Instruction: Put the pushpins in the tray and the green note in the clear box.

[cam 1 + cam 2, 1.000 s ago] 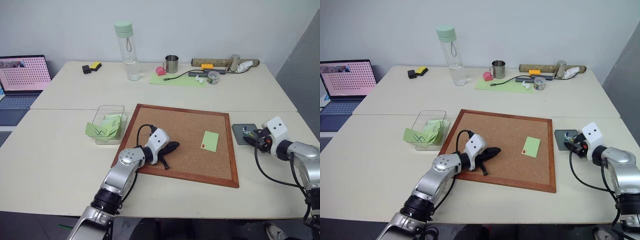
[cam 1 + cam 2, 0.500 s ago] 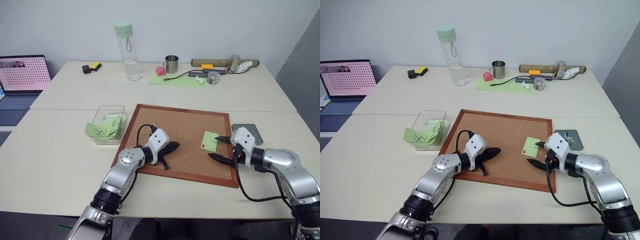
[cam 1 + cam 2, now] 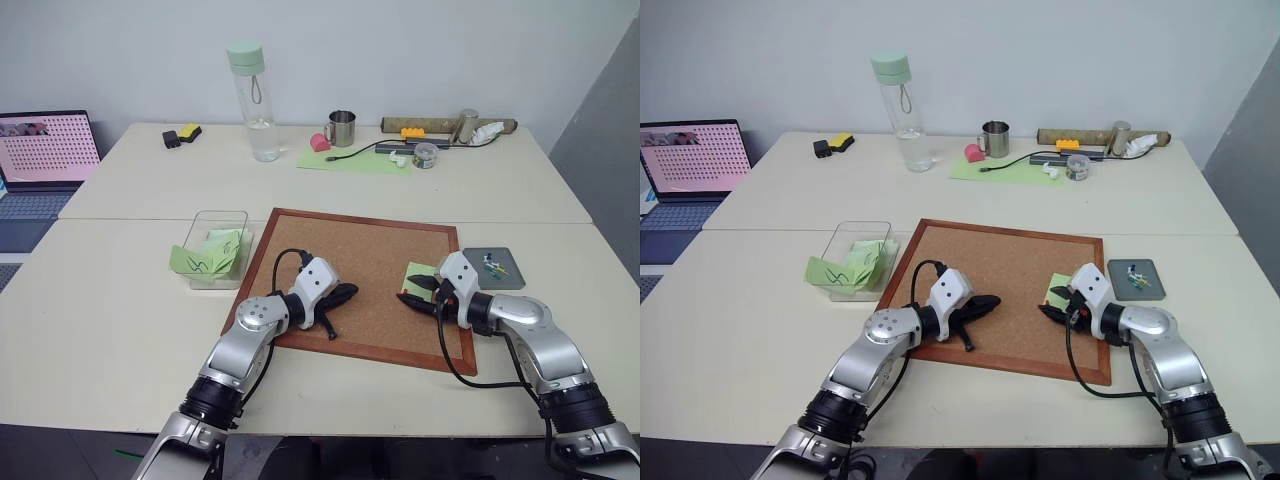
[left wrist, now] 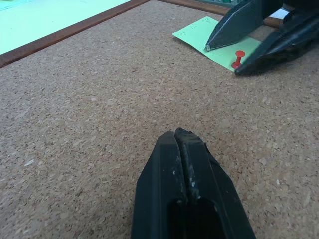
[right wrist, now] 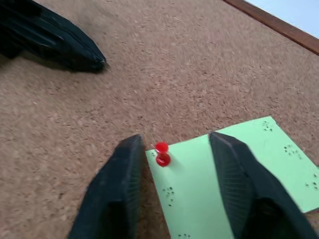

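Observation:
The green note lies on the right side of the corkboard, held there by a red pushpin at its near corner. My right gripper stands open at that corner, one finger on each side of the red pin without touching it. Other pushpins lie in the dark-grey tray, just right of the board. The clear box sits left of the board. My left gripper rests shut and empty on the cork, mid-board.
Crumpled scribbled green papers fill the clear box and hang over its near wall. A tall water bottle, a steel mug, a green mat and small clutter stand at the back. A laptop sits at far left.
My right gripper has swung left from the tray to the note on the corkboard, and its fingers have narrowed around the red pin. The left gripper has stayed put.

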`<move>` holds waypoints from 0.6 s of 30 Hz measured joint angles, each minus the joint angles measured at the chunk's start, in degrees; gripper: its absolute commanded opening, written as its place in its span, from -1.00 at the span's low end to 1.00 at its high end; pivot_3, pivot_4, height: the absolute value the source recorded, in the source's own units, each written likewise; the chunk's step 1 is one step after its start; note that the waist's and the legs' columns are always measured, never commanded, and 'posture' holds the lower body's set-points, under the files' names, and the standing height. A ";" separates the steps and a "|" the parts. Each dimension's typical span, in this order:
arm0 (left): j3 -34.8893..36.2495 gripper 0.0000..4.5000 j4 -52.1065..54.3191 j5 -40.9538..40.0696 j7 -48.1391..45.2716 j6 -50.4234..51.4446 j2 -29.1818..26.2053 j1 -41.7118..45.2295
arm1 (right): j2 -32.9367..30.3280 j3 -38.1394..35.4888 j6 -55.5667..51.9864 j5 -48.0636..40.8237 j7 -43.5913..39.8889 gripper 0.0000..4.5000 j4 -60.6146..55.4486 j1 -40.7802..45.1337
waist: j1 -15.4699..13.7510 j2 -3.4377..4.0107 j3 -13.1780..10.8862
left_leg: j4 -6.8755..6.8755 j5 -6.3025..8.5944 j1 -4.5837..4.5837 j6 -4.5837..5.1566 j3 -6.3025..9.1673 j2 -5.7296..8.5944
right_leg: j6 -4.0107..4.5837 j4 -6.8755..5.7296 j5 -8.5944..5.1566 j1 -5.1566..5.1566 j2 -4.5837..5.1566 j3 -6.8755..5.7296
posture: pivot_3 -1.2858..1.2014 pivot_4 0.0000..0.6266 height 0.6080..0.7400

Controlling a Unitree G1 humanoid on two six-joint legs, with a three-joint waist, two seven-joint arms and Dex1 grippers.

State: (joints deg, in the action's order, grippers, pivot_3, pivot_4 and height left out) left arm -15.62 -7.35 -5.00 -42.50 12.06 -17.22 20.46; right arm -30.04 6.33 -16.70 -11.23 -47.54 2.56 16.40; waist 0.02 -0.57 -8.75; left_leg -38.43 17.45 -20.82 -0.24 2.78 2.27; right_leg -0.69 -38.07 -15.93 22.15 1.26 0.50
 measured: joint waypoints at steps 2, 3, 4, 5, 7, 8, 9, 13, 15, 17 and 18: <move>0.00 -1.00 0.04 0.00 0.10 0.00 0.00 -0.05 | -0.02 0.00 0.29 -0.01 -0.37 -0.53 0.08 -0.03 | 0.00 0.00 0.00 | 0.00 0.00 0.00 0.00 0.00 0.00 | 0.00 0.00 0.00 0.00 0.00 0.00 | 0.03 -0.52 1.00; 0.00 -1.00 0.07 0.00 0.13 0.00 0.00 -0.07 | -0.01 0.00 0.58 -0.02 -0.66 -0.64 0.08 -0.11 | 0.00 0.00 0.00 | 0.00 0.00 0.00 0.00 0.00 0.00 | 0.00 0.00 0.00 0.00 0.00 0.00 | 0.03 -0.52 1.00; 0.00 -1.00 0.09 0.00 0.15 0.00 0.00 -0.08 | -0.01 0.02 0.76 -0.03 -0.97 -0.73 0.08 -0.21 | 0.00 0.00 0.00 | 0.00 0.00 0.00 0.00 0.00 0.00 | 0.00 0.00 0.00 0.00 0.00 0.00 | 0.03 -0.52 1.00; 0.00 -1.00 0.08 0.00 0.18 0.00 0.00 -0.08 | -0.01 0.05 0.97 -0.08 -1.21 -0.82 0.08 -0.33 | 0.00 0.00 0.00 | 0.00 0.00 0.00 0.00 0.00 0.00 | 0.00 0.00 0.00 0.00 0.00 0.00 | 0.03 -0.52 1.00; -0.01 -1.00 0.07 -0.01 0.22 0.00 0.00 -0.08 | -0.01 0.13 1.41 -0.24 -1.74 -0.97 -0.03 -0.73 | 0.00 0.00 0.00 | 0.00 0.00 0.00 0.00 0.00 0.00 | 0.00 0.00 0.00 0.00 0.00 0.00 | 0.03 -0.52 1.00; -0.01 -1.00 0.07 -0.01 0.23 0.00 0.00 -0.09 | -0.03 0.11 1.54 -0.24 -1.88 -0.97 -0.06 -0.74 | 0.00 0.00 0.00 | 0.00 0.00 0.00 0.00 0.00 0.00 | 0.00 0.00 0.00 0.00 0.00 0.00 | 0.03 -0.52 1.00; -0.02 -1.00 0.05 -0.01 0.25 0.00 0.00 -0.09 | -0.06 0.11 1.62 -0.23 -1.96 -0.97 -0.06 -0.76 | 0.00 0.00 0.00 | 0.00 0.00 0.00 0.00 0.00 0.00 | 0.00 0.00 0.00 0.00 0.00 0.00 | 0.03 -0.52 1.00; -0.04 -1.00 0.01 -0.01 0.33 0.00 0.03 -0.07 | -0.38 -0.04 1.87 -0.25 -2.06 -0.97 -0.78 -1.46 | -0.01 0.00 0.00 | 0.01 0.00 -0.01 0.00 0.00 0.00 | 0.00 0.01 0.00 0.00 0.00 0.00 | 0.03 -0.52 1.00; -0.04 -1.00 -0.04 -0.02 0.36 0.01 0.05 -0.08 | -0.92 -0.05 1.86 -0.24 -2.20 -0.97 -1.55 -1.81 | -0.02 0.00 0.00 | 0.01 0.00 -0.02 0.00 0.01 0.00 | 0.00 0.01 0.00 0.01 0.00 0.00 | 0.03 -0.52 1.00; -0.02 -1.00 -0.15 -0.02 0.43 0.02 0.06 -0.11 | -1.53 -0.11 1.87 -0.31 -2.55 -0.97 -2.67 -1.85 | -0.03 0.01 0.00 | 0.01 0.00 -0.03 0.00 0.00 0.00 | 0.00 0.01 0.00 0.02 0.00 0.01 | 0.03 -0.52 1.00; 0.00 -1.00 -0.20 -0.02 0.48 0.04 0.06 -0.12 | -1.85 -0.35 1.94 -0.43 -2.75 -0.97 -3.58 -1.80 | -0.03 0.00 0.00 | 0.01 0.00 -0.02 0.00 0.00 0.00 | 0.00 0.01 0.00 0.02 0.00 0.00 | 0.03 -0.52 1.00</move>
State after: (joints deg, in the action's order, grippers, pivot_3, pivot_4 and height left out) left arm -15.62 -7.55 -5.02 -42.02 12.10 -17.16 20.33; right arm -31.89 5.98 -14.76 -11.66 -50.30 -1.03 14.60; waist -0.01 -0.57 -8.75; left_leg -38.42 17.45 -20.84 -0.24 2.79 2.27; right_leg -0.69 -38.06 -15.93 22.17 1.26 0.50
